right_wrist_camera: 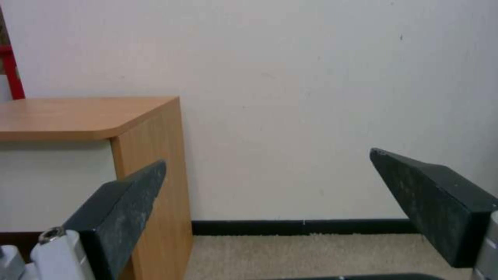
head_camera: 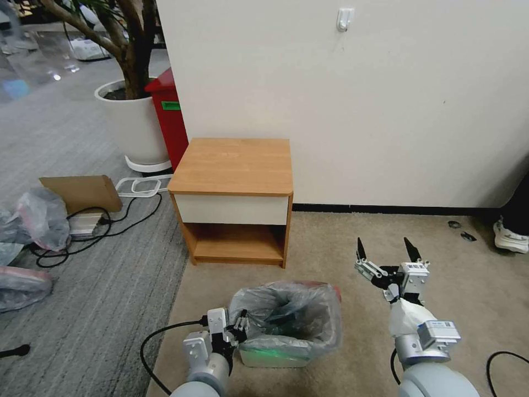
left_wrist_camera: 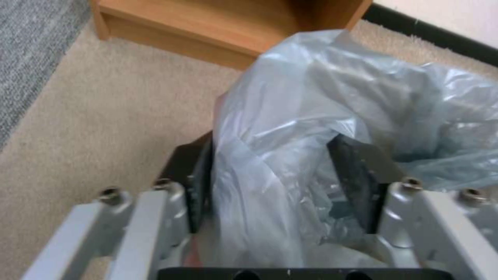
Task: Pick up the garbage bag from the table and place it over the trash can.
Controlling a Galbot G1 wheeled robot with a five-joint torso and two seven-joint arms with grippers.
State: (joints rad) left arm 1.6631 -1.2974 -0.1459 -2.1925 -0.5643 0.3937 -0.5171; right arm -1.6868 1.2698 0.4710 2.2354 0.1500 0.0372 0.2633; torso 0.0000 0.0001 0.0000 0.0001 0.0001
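Garbage bag [head_camera: 286, 317] between left hand [head_camera: 240, 325] fingers

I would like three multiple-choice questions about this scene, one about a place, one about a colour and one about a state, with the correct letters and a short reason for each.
1. Where is the thin translucent grey garbage bag?
A. On top of the honey-brown wooden table
B. Draped over the small cream-white plastic trash can
C. Flat on the grey carpet

2. What colour is the tall bin behind the table?
A. Red
B. Blue
C. Black

3. How is the right gripper?
A. Shut on the bag
B. Shut on nothing
C. Open, holding nothing

Answers:
1 B: the bag covers the rim of the trash can on the beige carpet, and the left gripper has plastic between its fingers.
2 A: it stands red beside the white planter.
3 C: its fingers are spread apart, with wall between them.
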